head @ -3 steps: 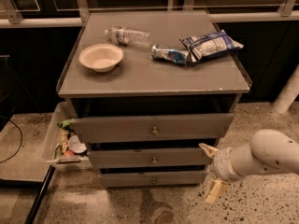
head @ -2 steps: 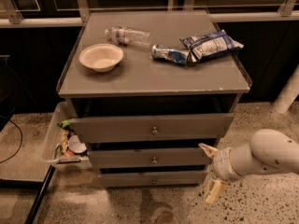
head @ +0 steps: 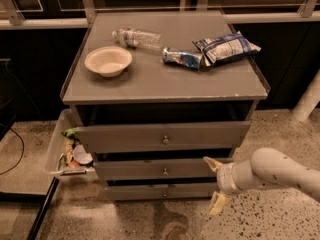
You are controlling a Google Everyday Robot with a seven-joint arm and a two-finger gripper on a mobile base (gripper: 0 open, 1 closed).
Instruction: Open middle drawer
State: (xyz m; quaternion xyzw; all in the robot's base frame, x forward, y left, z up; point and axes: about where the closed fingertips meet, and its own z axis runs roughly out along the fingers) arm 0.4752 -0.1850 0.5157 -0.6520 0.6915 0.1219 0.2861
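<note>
The middle drawer (head: 150, 169) is a grey flat front with a small round knob (head: 165, 172), the mid-sized of three. It sits under the widest top drawer front (head: 160, 136), which stands pulled out a little, and above the slim bottom one (head: 160, 190). My gripper (head: 215, 184) is at the right end of the middle drawer front, low near the floor. Its two pale fingers are spread open and hold nothing, the upper fingertip (head: 211, 162) at the drawer's right edge. It is well right of the knob.
On the cabinet top (head: 150, 86) lie a white bowl (head: 108, 60), a plastic water bottle (head: 136, 36), a drink can and a snack bag (head: 225, 48). A clear bin (head: 57, 149) with trash stands on the floor at the cabinet's left side. A white pole (head: 307, 101) stands at right. The floor is speckled.
My gripper has shifted slightly left, toward the right end of the middle drawer front. The drawers have not moved.
</note>
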